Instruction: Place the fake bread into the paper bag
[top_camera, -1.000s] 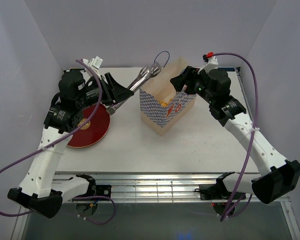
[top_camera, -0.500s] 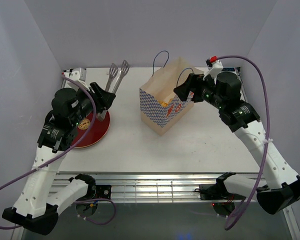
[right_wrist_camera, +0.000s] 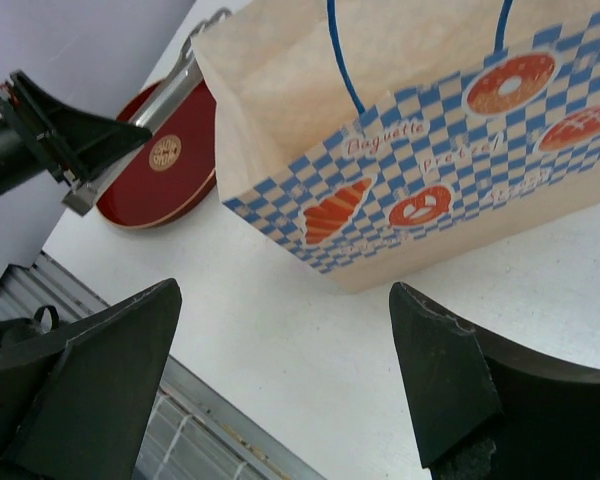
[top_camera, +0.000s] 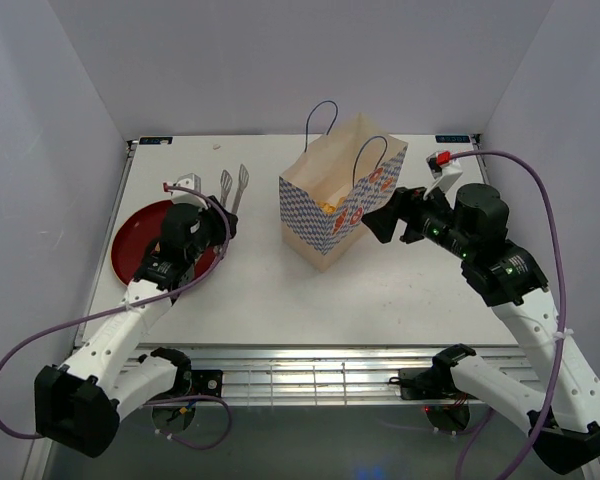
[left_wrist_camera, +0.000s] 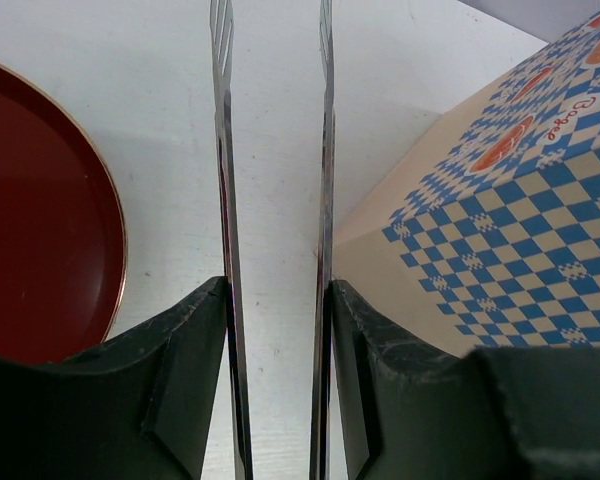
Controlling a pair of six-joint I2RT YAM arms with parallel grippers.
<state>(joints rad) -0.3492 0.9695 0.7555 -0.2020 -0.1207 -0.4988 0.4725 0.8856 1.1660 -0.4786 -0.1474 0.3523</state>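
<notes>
The paper bag (top_camera: 340,200) stands upright at the table's centre, mouth open. A bit of golden-orange fake bread (top_camera: 327,207) shows inside it; the rest is hidden. My left gripper (top_camera: 220,213) is shut on the long silver tongs (top_camera: 234,182), which are held well above the table between the plate and the bag, arms apart and empty. In the left wrist view the tongs (left_wrist_camera: 223,180) run between my fingers (left_wrist_camera: 277,285), with the bag (left_wrist_camera: 500,200) to the right. My right gripper (top_camera: 377,226) is open and empty just right of the bag (right_wrist_camera: 430,170), apart from it (right_wrist_camera: 280,370).
The round dark-red plate (top_camera: 140,245) lies at the left with nothing on it, also seen in the left wrist view (left_wrist_camera: 40,230) and the right wrist view (right_wrist_camera: 165,160). The bag's two cord handles (top_camera: 325,115) stick up. White walls close in the table's sides.
My left arm has swung the tongs lower over the table beside the plate. My right gripper has drawn back from the bag's rim, toward the table's front and slightly to the right.
</notes>
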